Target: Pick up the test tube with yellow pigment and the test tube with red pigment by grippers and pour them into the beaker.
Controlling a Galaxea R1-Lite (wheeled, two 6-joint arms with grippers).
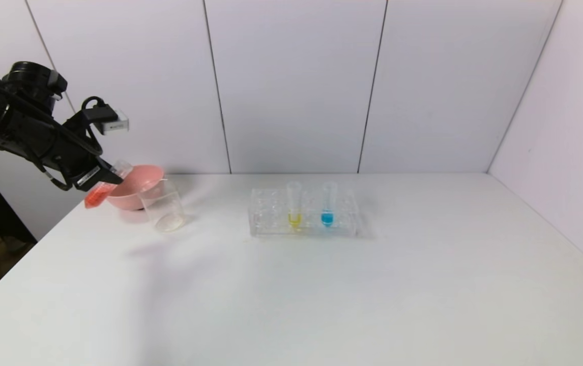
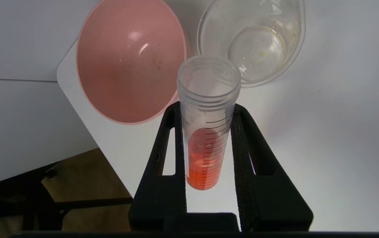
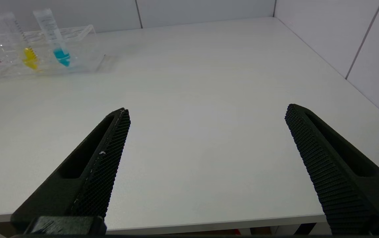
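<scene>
Head view shows you three tubes: the red tube held tilted in the left gripper at the table's far left corner, and the yellow tube and blue tube upright side by side in one clear rack. You also have one beaker close to one pink bowl, both just beside the held tube. The left fingers clamp the red tube's graduated wall; its printed marks cannot be read. The right gripper hangs over the table's near edge, fingers wide apart, holding nothing. The table is plain white, enclosed by pale panelled walls.
</scene>
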